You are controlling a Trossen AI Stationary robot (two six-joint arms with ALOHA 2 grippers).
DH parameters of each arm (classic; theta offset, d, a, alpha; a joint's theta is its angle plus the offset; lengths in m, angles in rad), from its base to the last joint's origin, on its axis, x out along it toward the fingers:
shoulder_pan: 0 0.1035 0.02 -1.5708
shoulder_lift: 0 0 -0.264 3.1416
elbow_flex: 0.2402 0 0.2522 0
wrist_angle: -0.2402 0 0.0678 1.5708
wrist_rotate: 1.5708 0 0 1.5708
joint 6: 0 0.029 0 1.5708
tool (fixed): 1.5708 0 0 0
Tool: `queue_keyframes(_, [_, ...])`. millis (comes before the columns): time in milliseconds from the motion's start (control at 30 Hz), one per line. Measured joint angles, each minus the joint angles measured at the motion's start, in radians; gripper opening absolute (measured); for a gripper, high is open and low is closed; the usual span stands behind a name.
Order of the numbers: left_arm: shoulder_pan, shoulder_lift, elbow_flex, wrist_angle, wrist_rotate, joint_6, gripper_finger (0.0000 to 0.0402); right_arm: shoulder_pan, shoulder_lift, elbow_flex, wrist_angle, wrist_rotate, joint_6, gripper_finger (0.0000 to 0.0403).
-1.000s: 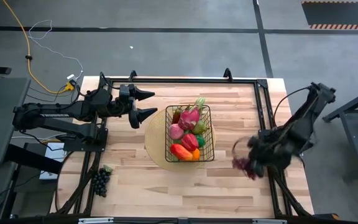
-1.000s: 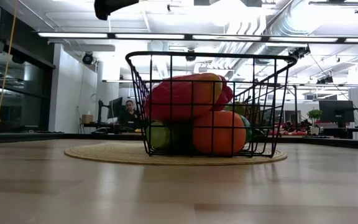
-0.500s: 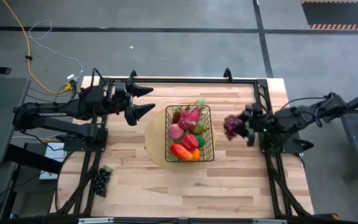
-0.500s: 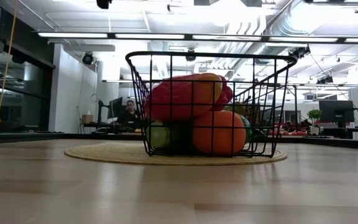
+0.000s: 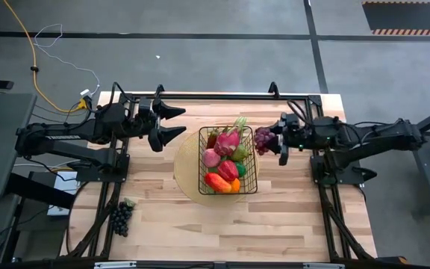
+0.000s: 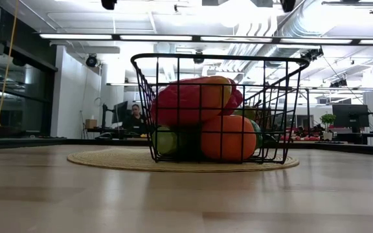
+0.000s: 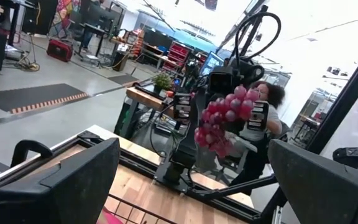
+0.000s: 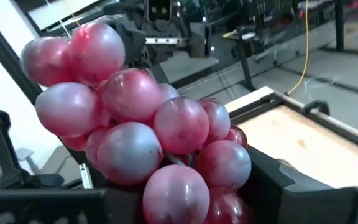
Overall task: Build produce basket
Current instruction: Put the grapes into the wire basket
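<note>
The black wire basket (image 5: 254, 166) stands on a round tan mat (image 5: 186, 166) at the table's middle. It holds a pink dragon fruit (image 5: 228, 140), red and orange peppers (image 5: 225, 176) and green pieces. My right gripper (image 5: 275, 140) is shut on a bunch of red grapes (image 5: 263, 139), high up and just right of the basket's right rim. The bunch also shows in the left wrist view (image 7: 224, 118). My left gripper (image 5: 173, 122) is open and empty, left of the basket. A dark grape bunch (image 5: 119, 217) lies on the table's near left. My right gripper pinches the red grape bunch between its two fingers at the bunch's lower back part (image 8: 185, 186); the grapes themselves hide the exact spot. The fingers lie about level and point toward the table's left. The bunch is lifted clear and sticks out ahead of the fingers.
A black frame rail (image 5: 222, 96) runs along the table's far edge and down both sides. Bare wood lies in front of the basket (image 5: 222, 224). In the low view the basket (image 6: 219, 110) stands mid-table. A person (image 7: 272, 99) sits beyond the table's right side.
My right gripper has swung from the table's near right side toward the far edge and then left toward the basket. It has turned level, pointing left, and carries the red grapes clear of the table. My left gripper has stayed in place.
</note>
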Motion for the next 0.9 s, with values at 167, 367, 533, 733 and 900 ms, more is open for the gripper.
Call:
queue_keyframes(167, [0.000, 0.000, 0.000, 0.000, -0.002, 0.007, 0.0399, -0.023, 0.065, 0.008, -0.003, -0.060, 0.045, 0.0150])
queue_keyframes(367, [0.000, 0.000, 0.000, 0.000, -0.003, 0.033, 0.0399, -0.039, 0.174, 0.086, -0.087, -0.095, 0.040, 0.0150])
queue_keyframes(533, [0.000, 0.000, 0.000, 0.000, -0.003, 0.034, 0.0399, -0.040, 0.253, 0.143, -0.217, -0.094, 0.007, 0.0150])
queue_keyframes(733, [0.000, 0.000, 0.000, 0.000, -0.003, 0.053, 0.0399, -0.040, 0.316, 0.163, -0.312, -0.094, 0.001, 0.0150])
queue_keyframes(900, [0.000, 0.000, 0.000, 0.000, -0.003, 0.053, 0.0399, -0.038, 0.342, 0.163, -0.350, -0.094, 0.017, 0.0151])
